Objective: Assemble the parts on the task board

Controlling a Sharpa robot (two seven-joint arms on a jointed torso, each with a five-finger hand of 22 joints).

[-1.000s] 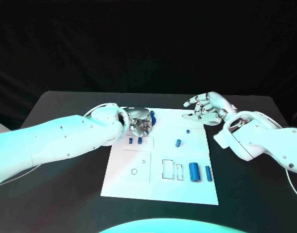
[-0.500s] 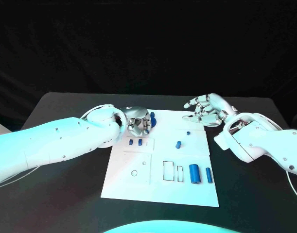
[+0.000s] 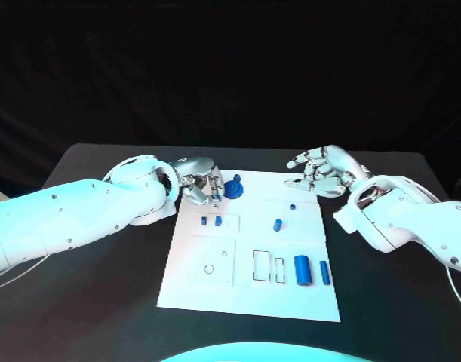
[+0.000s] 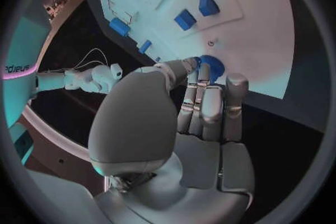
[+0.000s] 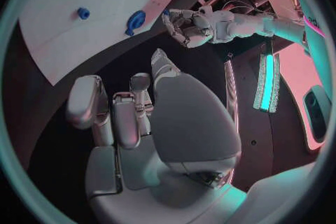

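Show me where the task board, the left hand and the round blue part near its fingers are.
task board (image 3: 301, 290): head view, bare near corner.
left hand (image 3: 198, 181): head view, middle of hand.
round blue part (image 3: 234, 188): head view, its top.

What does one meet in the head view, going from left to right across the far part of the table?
Left silver robot hand → round blue part at the white task board's far edge → small blue peg → right silver robot hand.
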